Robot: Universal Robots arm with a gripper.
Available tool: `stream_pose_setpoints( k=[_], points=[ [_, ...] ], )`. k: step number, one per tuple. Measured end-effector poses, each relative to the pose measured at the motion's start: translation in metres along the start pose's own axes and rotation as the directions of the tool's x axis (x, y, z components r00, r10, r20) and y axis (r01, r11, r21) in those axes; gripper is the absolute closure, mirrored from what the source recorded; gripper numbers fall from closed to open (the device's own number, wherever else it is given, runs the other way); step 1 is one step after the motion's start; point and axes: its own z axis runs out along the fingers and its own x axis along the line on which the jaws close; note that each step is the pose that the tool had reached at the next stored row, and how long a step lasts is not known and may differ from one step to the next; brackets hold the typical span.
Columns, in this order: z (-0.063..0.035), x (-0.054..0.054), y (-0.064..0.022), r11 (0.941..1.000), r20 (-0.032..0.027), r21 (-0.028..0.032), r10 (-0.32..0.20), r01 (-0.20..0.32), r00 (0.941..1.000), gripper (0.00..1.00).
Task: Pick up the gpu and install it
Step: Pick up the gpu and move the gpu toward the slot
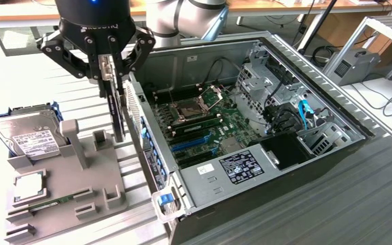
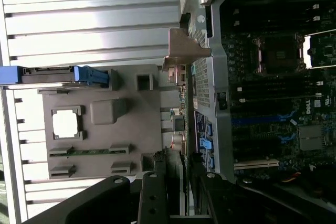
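Gripping the upper end of the gpu (image 1: 116,112), the gripper (image 1: 112,76) has its two fingers pinched on the card, which hangs upright and edge-on over the gray holder tray (image 1: 67,173), just beside the outer rear wall of the open computer case (image 1: 298,194). The card's silver end bracket (image 2: 186,51) lies close against that wall. On the tray, a hard drive (image 1: 26,135) in a blue frame stands at the far end, with a processor chip (image 1: 29,186) and a memory strip (image 1: 53,202) in front of it.

gpu (image 2: 180,109) edge-on in the hand (image 2: 176,179), between grey tray (image 2: 105,148) and open case (image 2: 209,80)
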Motion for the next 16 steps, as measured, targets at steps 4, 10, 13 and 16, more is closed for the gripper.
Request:
stream_pose_setpoints(
  k=[4,10,13,16],
  points=[
    [0.0001,-0.003,0.0003,1.0000,0.0000,0.0003,0.000,0.000,1.0000,0.71],
    [0.0002,-0.009,0.0007,1.0000,0.0001,0.0007,0.000,0.000,1.0000,0.71],
    [0.0003,-0.011,0.0008,1.0000,0.0001,0.0008,0.000,0.000,1.0000,0.71],
    [0.0004,-0.013,0.0010,1.0000,0.0001,0.0011,0.000,0.000,1.0000,0.71]
  ],
)
